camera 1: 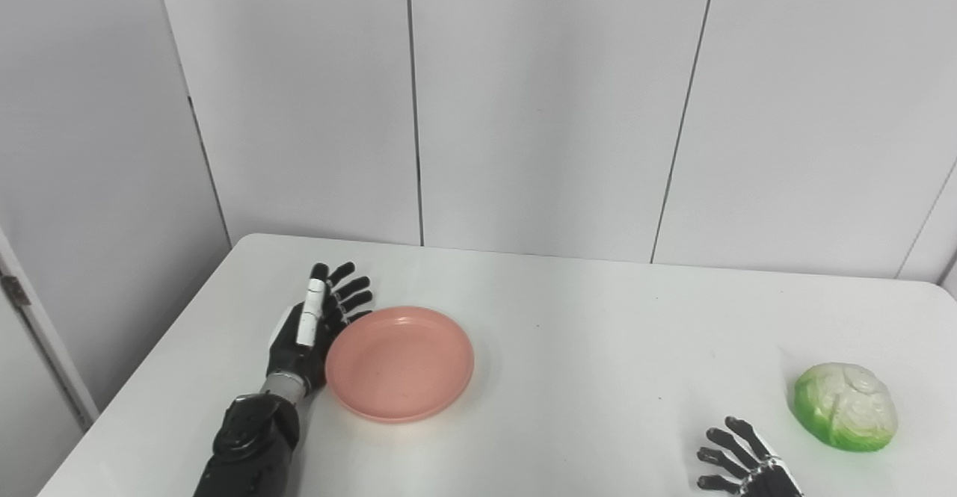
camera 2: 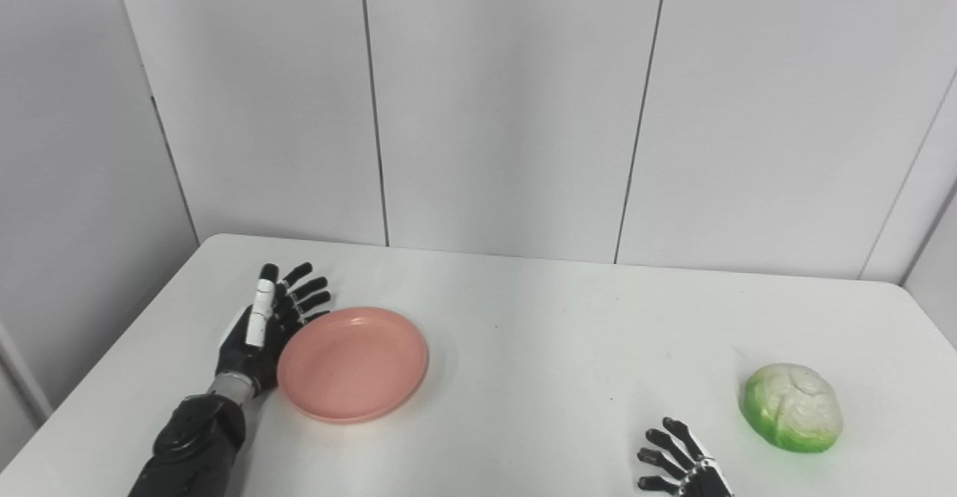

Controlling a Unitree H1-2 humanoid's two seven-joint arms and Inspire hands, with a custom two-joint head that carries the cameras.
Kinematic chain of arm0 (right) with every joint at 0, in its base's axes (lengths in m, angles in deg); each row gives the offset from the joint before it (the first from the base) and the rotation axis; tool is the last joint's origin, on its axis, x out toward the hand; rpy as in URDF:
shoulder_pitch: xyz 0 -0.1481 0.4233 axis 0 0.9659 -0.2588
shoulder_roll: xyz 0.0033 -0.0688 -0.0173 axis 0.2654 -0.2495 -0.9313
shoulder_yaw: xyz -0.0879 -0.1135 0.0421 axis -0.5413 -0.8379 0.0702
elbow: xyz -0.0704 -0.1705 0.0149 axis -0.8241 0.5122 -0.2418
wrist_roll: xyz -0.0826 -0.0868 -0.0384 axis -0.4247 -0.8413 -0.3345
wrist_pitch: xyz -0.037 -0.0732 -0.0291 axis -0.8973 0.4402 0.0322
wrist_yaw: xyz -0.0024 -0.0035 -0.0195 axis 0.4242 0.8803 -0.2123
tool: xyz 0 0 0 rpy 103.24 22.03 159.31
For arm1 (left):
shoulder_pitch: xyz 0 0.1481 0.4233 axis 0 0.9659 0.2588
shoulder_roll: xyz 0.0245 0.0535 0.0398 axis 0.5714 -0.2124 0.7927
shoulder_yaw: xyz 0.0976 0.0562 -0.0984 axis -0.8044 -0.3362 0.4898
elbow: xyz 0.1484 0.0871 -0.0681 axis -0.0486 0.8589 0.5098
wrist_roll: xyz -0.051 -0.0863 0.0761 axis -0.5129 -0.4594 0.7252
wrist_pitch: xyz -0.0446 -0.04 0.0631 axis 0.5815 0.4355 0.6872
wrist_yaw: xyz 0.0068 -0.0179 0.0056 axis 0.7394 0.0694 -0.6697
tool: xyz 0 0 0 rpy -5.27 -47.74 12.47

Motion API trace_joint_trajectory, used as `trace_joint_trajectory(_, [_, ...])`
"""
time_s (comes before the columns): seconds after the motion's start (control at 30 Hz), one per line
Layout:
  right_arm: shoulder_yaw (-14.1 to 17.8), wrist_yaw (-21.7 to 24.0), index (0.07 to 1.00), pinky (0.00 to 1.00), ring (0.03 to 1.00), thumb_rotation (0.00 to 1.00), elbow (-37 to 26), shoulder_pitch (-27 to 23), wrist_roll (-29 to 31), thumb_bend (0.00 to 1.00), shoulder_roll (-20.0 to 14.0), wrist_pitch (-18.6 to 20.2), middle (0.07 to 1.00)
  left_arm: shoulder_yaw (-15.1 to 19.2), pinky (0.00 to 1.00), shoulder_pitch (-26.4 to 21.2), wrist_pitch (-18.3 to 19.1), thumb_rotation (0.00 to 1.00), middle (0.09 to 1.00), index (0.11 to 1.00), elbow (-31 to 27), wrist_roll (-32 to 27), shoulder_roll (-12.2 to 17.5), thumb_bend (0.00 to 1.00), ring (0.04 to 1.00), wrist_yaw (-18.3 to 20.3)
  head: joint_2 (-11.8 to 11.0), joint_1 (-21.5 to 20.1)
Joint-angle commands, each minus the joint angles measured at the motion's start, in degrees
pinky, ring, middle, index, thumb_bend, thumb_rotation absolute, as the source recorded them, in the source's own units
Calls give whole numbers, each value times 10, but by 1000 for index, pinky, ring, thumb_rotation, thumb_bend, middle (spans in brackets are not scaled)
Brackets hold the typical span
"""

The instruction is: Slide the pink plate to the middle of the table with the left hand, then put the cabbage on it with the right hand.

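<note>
The pink plate (camera 1: 400, 362) lies flat on the white table (camera 1: 583, 332), left of the middle. My left hand (camera 1: 314, 329) is open, fingers straight and apart, standing on edge with its palm against the plate's left rim. The cabbage (camera 1: 846, 406), green and white, lies at the right near the front edge. My right hand (camera 1: 740, 460) is open with its fingers spread, low at the front edge, just left of the cabbage and apart from it; only its fingers show.
Grey wall panels (camera 1: 523, 108) stand behind the table's far edge. The table's left edge runs close to my left arm (camera 1: 247, 445).
</note>
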Motion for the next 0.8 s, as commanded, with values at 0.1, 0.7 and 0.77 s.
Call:
trace_joint_trajectory(0.1, [-15, 4, 842, 611, 720, 532, -1, 15, -2, 735, 19, 40, 791, -14, 765, -1, 26, 902, 829, 836, -44, 6, -31, 935, 833, -5, 10, -7])
trace_joint_trajectory(0.7, [-57, -35, 835, 620, 731, 535, -45, 30, -62, 747, 49, 74, 803, -19, 907, 49, 47, 925, 890, 871, -165, 41, -111, 933, 882, -85, 26, -135])
trace_joint_trajectory(0.77, [-63, -43, 833, 617, 730, 532, -48, 31, -71, 751, 53, 79, 804, -20, 969, 54, 48, 909, 908, 881, -171, 34, -116, 924, 908, -78, 26, -147])
